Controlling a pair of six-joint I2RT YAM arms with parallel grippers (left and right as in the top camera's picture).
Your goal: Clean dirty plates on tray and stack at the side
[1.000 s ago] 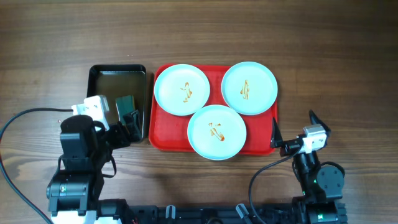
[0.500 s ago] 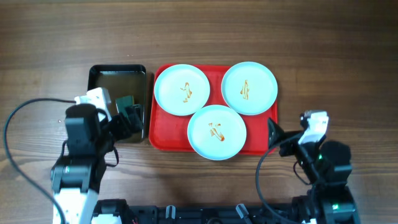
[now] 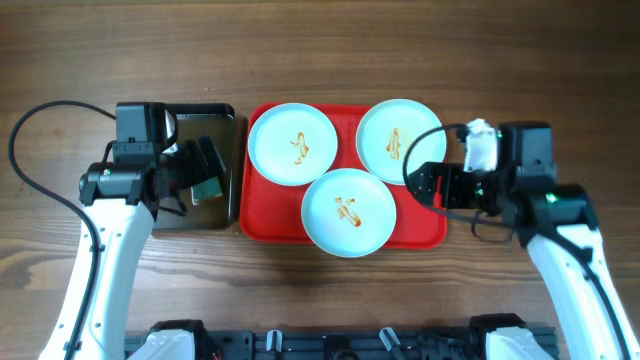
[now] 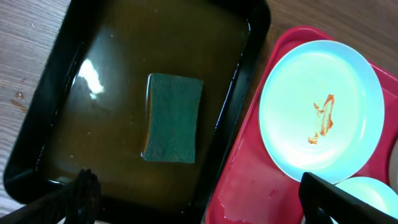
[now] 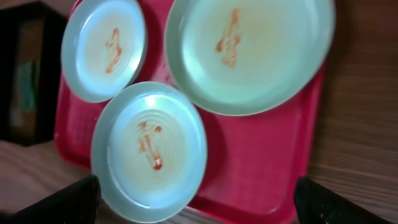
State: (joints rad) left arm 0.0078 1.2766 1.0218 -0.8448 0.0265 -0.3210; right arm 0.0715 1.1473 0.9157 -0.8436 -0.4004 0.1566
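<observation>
Three pale blue plates with brown sauce squiggles lie on the red tray [image 3: 270, 225]: one at the back left [image 3: 292, 145], one at the back right [image 3: 400, 141], one at the front middle [image 3: 349, 212]. My left gripper [image 3: 205, 165] is open above the black tray [image 3: 165, 118], over a green sponge [image 4: 172, 117] lying in brownish liquid. My right gripper [image 3: 428, 185] is open and empty above the red tray's right edge, next to the back right plate [image 5: 249, 53]. The right wrist view also shows the front plate [image 5: 149, 152] and the back left plate [image 5: 104, 48].
The black tray sits directly left of the red tray on the wooden table [image 3: 320, 50]. Black cables loop from both arms at the table's left and right sides.
Both arms have reached forward. The left gripper moved over the black tray; the right gripper moved to the red tray's right edge.
</observation>
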